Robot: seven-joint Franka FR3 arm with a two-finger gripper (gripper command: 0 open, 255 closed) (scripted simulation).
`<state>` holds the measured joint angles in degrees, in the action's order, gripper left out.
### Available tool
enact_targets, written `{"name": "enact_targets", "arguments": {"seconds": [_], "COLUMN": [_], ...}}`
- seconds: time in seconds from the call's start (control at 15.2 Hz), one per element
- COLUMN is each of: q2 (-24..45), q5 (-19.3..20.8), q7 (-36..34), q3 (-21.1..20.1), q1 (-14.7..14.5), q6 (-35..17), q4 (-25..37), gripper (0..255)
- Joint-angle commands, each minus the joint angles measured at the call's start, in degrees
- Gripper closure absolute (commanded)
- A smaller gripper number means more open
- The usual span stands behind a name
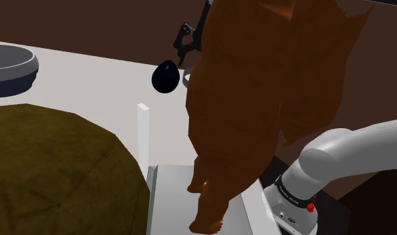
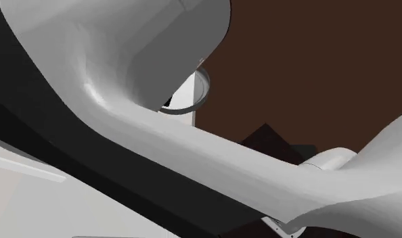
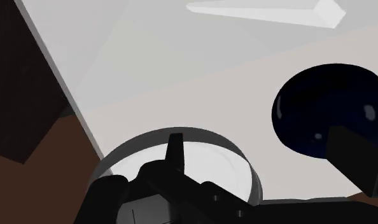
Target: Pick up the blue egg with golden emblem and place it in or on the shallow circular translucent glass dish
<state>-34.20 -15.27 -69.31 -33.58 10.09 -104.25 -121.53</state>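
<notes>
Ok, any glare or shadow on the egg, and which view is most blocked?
Shoulder view: the egg looks near black, a big orange-brown shape covers the middle. Second exterior view, the most blocked: the arm up close, just the dish rim peeking out. Wrist view: small white glints on the dark blue egg, no washout.

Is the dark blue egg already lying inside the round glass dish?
No: in the wrist view the egg sits on the pale table, outside the rim of the glass dish.

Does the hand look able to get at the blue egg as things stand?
Probably yes: the egg lies on bare table right beside the open hand, nothing between them.
</notes>
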Motion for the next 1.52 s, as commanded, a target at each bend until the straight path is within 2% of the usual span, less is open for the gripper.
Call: {"name": "enact_targets", "arguments": {"seconds": [0.0,0.26,0.79,1.32,1.39,1.45], "q2": [2.85,9.21,10.49,10.48,10.48,10.48], "q5": [1.06,5.35,5.77,5.77,5.77,5.77], "q7": [-6.14,-17.95,-18.32,-18.31,-18.31,-18.31], "q3": [-3.69,-11.79,-13.38,-13.37,-13.37,-13.37], "q1": [2.43,8.23,8.76,8.76,8.76,8.76], "q6": [-1.42,-3.34,-9.12,-9.11,-9.11,-9.11], "q4": [3.71,11.7,7.09,7.1,7.1,7.1], "gripper": [0,0,0,0,255,255]}}
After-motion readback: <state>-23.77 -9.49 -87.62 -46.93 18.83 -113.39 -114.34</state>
